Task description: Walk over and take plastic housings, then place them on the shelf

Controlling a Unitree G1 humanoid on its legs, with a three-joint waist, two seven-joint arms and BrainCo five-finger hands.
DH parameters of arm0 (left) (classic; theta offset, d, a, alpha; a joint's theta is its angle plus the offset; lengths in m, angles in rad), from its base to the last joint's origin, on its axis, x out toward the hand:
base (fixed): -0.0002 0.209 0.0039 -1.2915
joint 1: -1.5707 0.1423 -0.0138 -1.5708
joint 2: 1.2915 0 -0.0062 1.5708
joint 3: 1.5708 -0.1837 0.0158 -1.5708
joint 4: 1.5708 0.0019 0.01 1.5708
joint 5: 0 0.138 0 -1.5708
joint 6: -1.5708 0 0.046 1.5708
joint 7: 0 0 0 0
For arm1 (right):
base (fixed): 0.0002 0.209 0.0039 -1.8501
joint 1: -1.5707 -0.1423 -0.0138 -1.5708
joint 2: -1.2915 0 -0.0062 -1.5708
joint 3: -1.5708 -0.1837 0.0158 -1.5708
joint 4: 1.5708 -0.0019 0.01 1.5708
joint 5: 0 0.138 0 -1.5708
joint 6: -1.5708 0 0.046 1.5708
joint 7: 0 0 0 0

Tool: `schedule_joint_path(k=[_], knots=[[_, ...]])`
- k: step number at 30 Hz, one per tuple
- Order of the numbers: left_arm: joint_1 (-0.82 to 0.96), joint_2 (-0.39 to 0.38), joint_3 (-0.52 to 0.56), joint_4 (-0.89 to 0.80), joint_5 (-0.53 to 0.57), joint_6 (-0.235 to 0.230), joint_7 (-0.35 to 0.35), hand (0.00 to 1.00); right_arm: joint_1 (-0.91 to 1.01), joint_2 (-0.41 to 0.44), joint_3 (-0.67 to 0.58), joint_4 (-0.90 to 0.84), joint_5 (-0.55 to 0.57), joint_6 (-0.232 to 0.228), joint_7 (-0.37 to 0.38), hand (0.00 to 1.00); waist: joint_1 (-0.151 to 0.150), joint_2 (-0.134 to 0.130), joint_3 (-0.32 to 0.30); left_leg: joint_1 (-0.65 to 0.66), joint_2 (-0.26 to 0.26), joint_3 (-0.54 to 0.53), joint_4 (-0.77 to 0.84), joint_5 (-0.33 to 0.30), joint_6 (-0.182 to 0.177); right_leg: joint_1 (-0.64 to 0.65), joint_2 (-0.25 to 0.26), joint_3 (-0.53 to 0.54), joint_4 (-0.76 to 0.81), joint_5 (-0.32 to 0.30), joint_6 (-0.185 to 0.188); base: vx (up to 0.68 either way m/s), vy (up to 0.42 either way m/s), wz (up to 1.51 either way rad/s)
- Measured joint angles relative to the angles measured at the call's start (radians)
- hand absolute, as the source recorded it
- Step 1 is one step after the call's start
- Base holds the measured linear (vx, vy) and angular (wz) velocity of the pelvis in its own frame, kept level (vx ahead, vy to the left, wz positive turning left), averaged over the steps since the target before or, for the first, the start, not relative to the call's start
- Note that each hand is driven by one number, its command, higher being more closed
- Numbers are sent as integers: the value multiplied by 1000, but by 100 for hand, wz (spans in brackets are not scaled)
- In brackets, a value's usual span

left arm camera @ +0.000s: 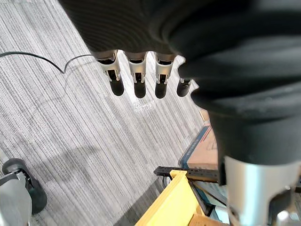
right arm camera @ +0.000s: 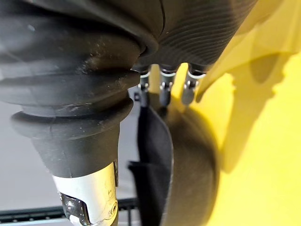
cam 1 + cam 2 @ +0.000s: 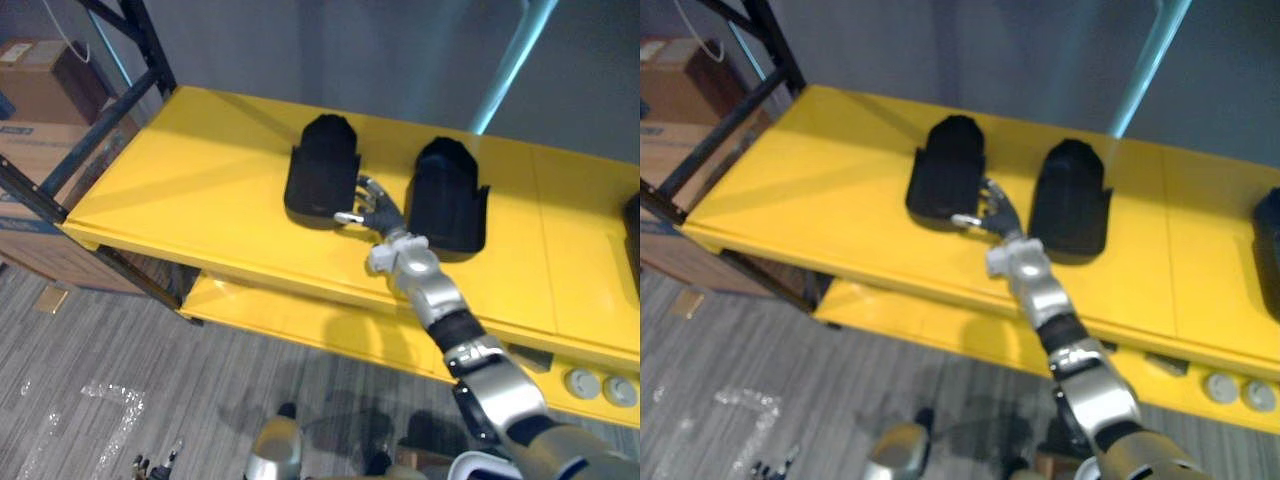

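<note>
1. The right hand rested on the shelf between two black covers. Its fingers lay fairly straight against the side edge of one housing, thumb apart, clamping nothing.
2. The left hand hung loose-fingered above the floor beside the shelf.
3. Risk: a fingertip snagging that edge on withdrawal could drag the housing toward the shelf's front lip (or twist it into the second housing).
4. The housing's long axis ran front-to-back across the shelf, rounded end toward the shelf's back.
</note>
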Motion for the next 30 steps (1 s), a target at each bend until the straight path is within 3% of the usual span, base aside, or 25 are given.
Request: schedule_joint_path(k=[21, 30], knots=[[-11, 1, -10, -9, 5, 1, 0, 0, -6, 10, 20, -1, 2, -15, 41, 0, 6, -3, 0, 3, 22, 23, -22, 5, -7, -23, 15, 26, 3, -2, -12, -4, 1, -3], [-11, 1, -10, -9, 10, 2, 0, 0, -5, 9, 32, -1, 24, -24, 99, 0, 6, -8, 2, 3, 22, 23, -22, 5, -7, -24, 15, 26, 3, -2, -12, 0, 0, 0]])
